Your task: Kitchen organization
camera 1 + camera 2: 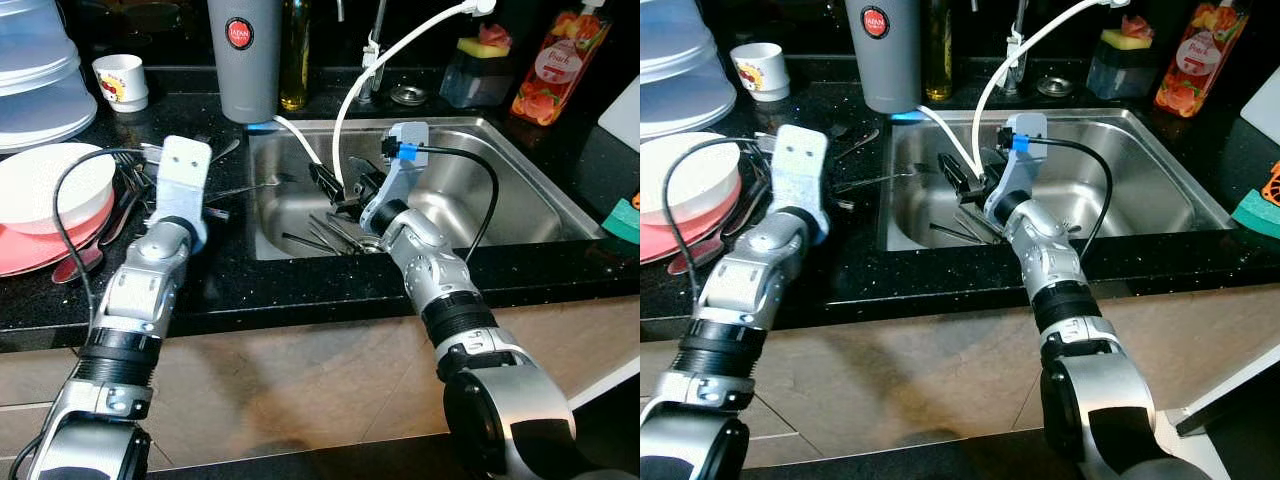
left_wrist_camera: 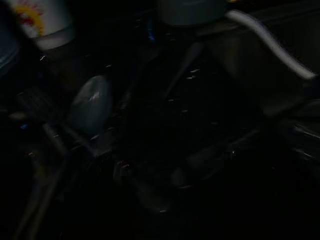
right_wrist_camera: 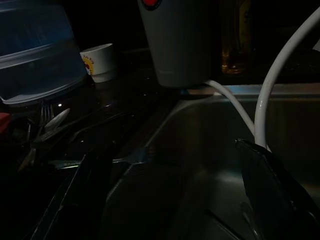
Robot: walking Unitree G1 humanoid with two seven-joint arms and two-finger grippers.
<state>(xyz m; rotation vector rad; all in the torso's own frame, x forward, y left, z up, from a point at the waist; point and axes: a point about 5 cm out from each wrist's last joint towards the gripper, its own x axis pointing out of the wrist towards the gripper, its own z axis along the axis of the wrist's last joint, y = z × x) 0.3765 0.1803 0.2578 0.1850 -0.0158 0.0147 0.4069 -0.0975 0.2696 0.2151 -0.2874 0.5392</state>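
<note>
Right gripper is above the sink, jaws spread wide with nothing between them. In the right wrist view the two black fingers stand well apart, and bare steel shows in the gap. The cutlery lies on the sink floor below the fingertips, a loose heap of thin utensils towards the near left of the basin. A white hose loops down from the far side and passes right by the gripper.

Left gripper hovers over the black counter to the left of the sink, above a second scatter of utensils. Its wrist view is very dark: a spoon can be made out lying ahead of it, but whether its jaws are open or closed I cannot tell.

Further left, a white bowl sits on pink plates. At the far left stands a small white cup, with a grey tumbler just beyond the sink's far left corner. Far right, a soap bottle stands on the counter.
</note>
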